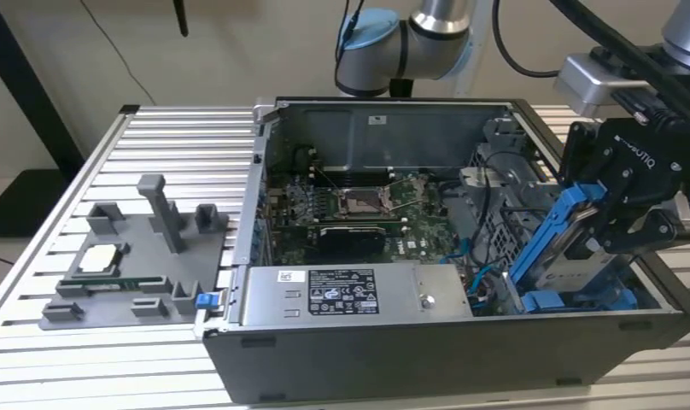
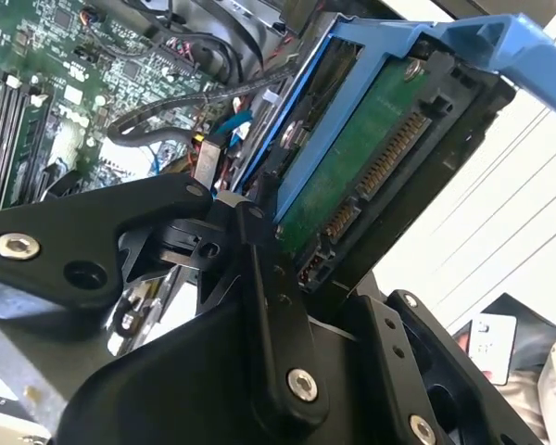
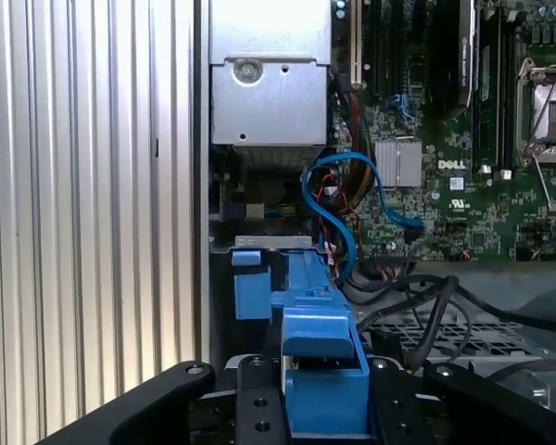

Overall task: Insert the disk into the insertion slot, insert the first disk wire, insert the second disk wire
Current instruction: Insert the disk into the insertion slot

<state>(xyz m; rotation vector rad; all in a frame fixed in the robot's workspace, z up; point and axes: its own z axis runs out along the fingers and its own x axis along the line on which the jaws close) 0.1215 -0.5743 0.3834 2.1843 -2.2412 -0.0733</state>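
Finding one: your gripper (image 1: 605,243) is clamped on the disk (image 1: 575,256). In the exterior view the black fingers close across the drive's blue carrier frame (image 1: 546,239) from either side, near its upper end.

Finding two: the disk is not lying flat. It stands steeply tilted at the exterior view's right end of the open computer case (image 1: 436,359). Its upper end leans toward the gripper body and its lower end sits low inside the case wall, near the front corner.

Finding three: the insertion slot (image 1: 502,229), in the drive bay with blue parts at the near case wall, lies just below the disk's lower end. You cannot tell from these views whether the lower edge of the carrier has entered the slot.

Finding four: in the second wrist view the disk's green circuit side (image 2: 371,158) faces the camera with its connector row exposed. The blue frame wraps the far edge, and one finger (image 2: 269,306) crosses in front of the drive.

Finding five: in the first wrist view the blue carrier sits squarely between the two fingers (image 3: 259,408). Loose blue cables (image 3: 343,218) and black cables (image 3: 426,306) lie just beyond it, near the power supply (image 3: 269,88).

The case stands on a slatted metal table (image 1: 49,248).
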